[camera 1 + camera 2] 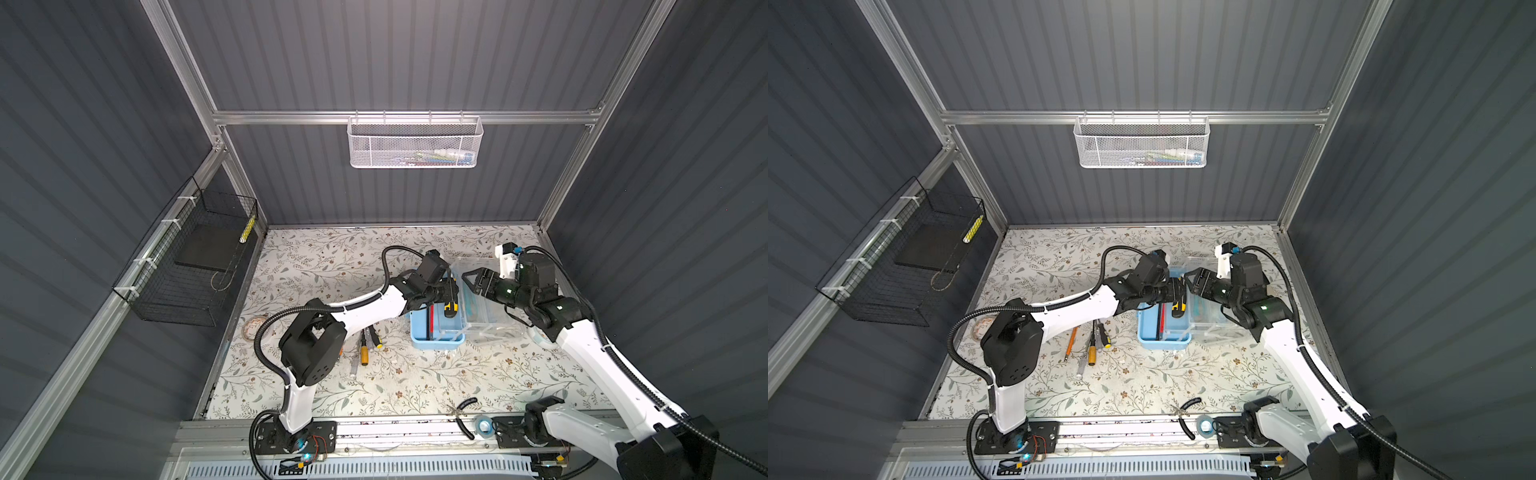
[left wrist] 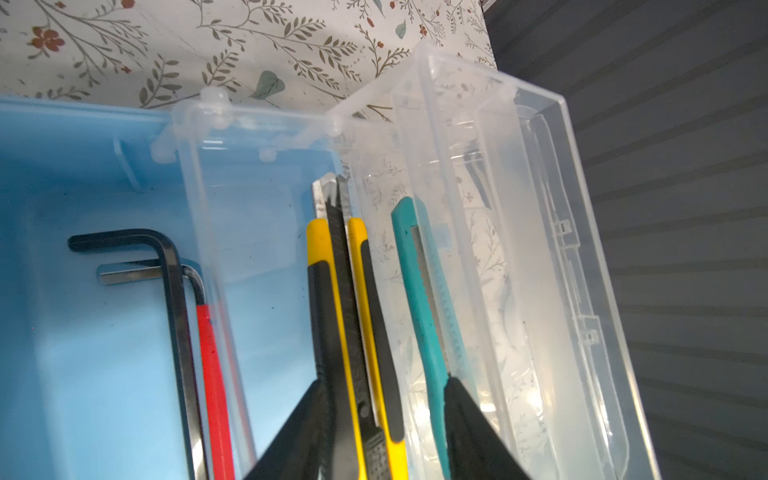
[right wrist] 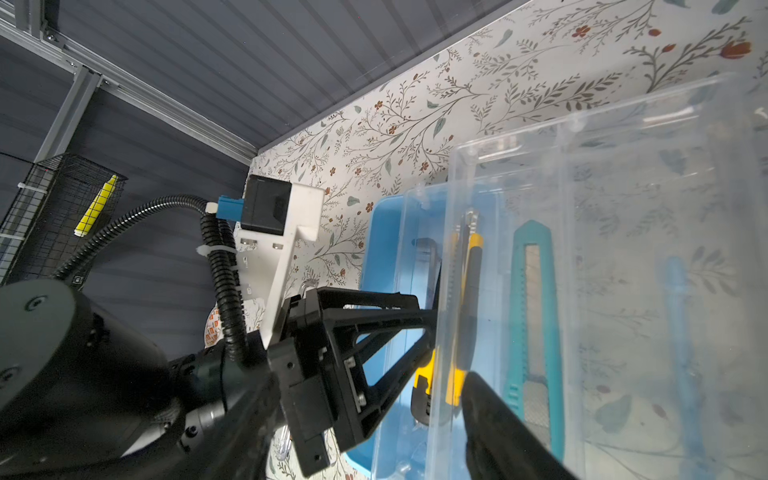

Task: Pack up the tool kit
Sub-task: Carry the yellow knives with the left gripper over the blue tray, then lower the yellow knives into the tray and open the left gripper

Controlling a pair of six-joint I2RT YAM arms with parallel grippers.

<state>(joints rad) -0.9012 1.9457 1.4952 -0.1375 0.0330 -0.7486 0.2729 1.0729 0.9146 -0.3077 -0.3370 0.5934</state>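
The tool kit is a light-blue box (image 1: 419, 334) (image 1: 1148, 332) (image 2: 83, 166) standing open mid-table, its clear lid and tray (image 1: 490, 320) (image 3: 623, 249) folded out to the right. Hex keys (image 2: 174, 311), one with a red sleeve (image 2: 212, 374), lie in the blue base. A teal knife (image 2: 419, 291) (image 3: 532, 311) lies in the clear tray. My left gripper (image 1: 451, 293) (image 2: 386, 384) hovers over the box, open, with a yellow-black utility knife (image 2: 332, 291) (image 1: 450, 309) between its fingers, a gap showing on one side. My right gripper (image 1: 469, 282) (image 1: 1190, 282) is open at the clear tray's edge.
Screwdrivers (image 1: 365, 349) and an orange tool (image 1: 1071, 343) lie left of the box. Pliers (image 1: 463, 415) and a tape roll (image 1: 484, 426) sit at the front edge. A white mesh basket (image 1: 415, 143) hangs on the back wall, a black wire basket (image 1: 187, 266) on the left wall.
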